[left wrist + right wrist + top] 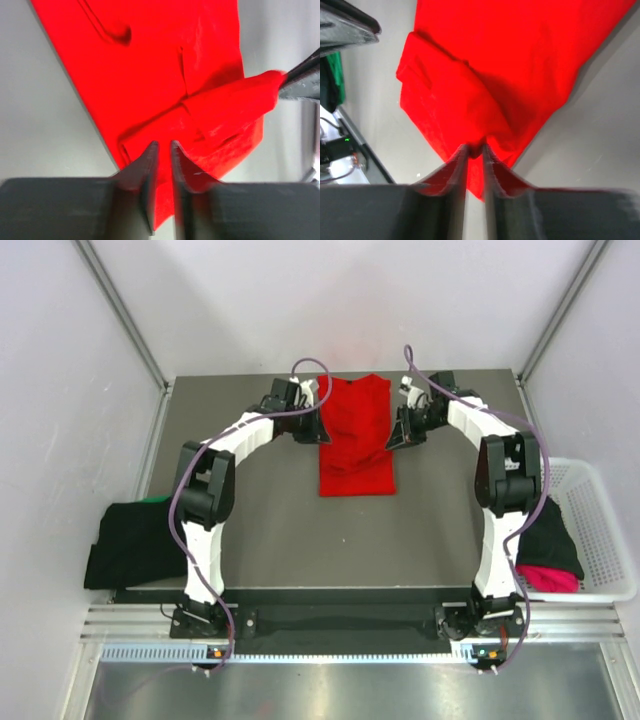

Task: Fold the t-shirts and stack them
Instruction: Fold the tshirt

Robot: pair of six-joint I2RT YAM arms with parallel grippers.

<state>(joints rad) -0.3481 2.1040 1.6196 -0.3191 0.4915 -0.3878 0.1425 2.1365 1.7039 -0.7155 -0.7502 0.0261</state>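
Note:
A red t-shirt (355, 440) lies folded into a long strip at the middle back of the table. My left gripper (318, 430) is at its left edge. In the left wrist view its jaws (164, 144) stand a narrow slit apart over the red t-shirt (150, 75), with no cloth pinched. My right gripper (392, 440) is at the right edge. In the right wrist view its tips (475, 147) pinch a small fold of the red t-shirt (510, 65), lifted into a flap. A black t-shirt (130, 540) lies at the left edge.
A white mesh basket (600, 530) at the right holds a black shirt (550, 535) and a pink one (550, 578). A bit of green cloth (155, 500) shows behind the black t-shirt at the left. The metal rail (320, 625) runs along the near edge.

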